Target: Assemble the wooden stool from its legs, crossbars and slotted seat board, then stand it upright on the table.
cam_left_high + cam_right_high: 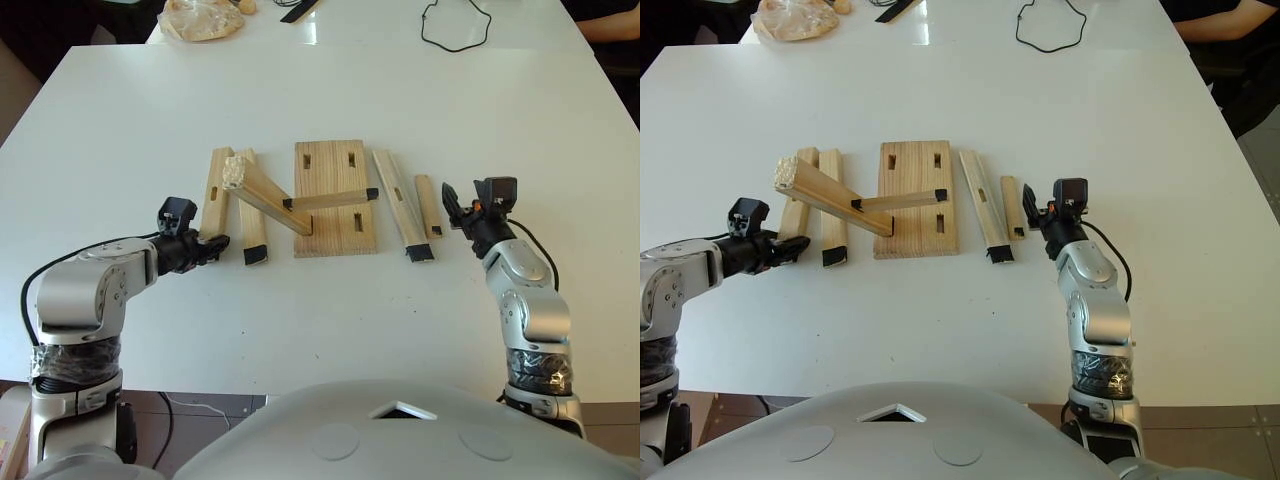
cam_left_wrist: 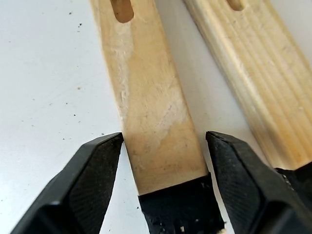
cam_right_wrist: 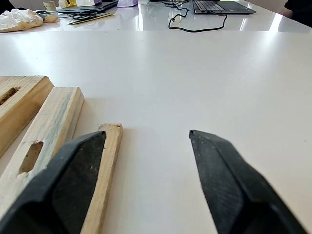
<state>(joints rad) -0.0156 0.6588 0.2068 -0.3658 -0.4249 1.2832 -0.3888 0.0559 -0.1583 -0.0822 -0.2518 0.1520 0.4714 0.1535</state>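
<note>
The slotted seat board lies flat mid-table. One leg is stuck in it and leans left, with a thin crossbar running from that leg across the board. Two more legs lie left of the board. A fourth leg and a short crossbar lie to its right. My left gripper is open, its fingers either side of the leftmost leg just above its black cap. My right gripper is open and empty, beside the short crossbar.
A crumpled plastic bag and a black cable sit on the neighbouring table at the back, with a laptop there too. Bare white table stretches in front of the parts and to the far right.
</note>
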